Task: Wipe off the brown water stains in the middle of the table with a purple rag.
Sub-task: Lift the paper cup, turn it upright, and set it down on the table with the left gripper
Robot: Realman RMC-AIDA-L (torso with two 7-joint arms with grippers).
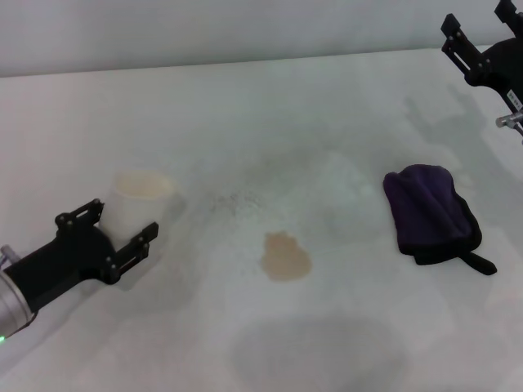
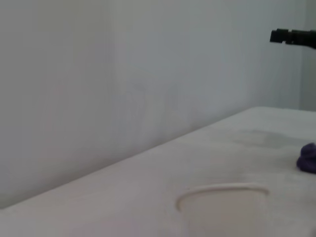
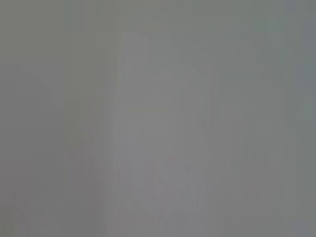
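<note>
My left gripper (image 1: 121, 234): low on the left, its fingers on each side of the paper cup (image 1: 137, 206). I cannot tell if they touch it.
Stain (image 1: 286, 256): a small, flat brown wet spot in the middle of the table (image 1: 343, 106).
Purple rag (image 1: 430, 211): folded, lying on the right, well apart from the stain. It looks soft, light and floppy. I think I should pinch its thick folded middle, not the thin black tab.
My right gripper (image 1: 472, 37): up high at the far right, fingers apart, holding nothing.

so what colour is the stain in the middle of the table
Light tan-brown; the brown water stain shows best in the head view.
</note>
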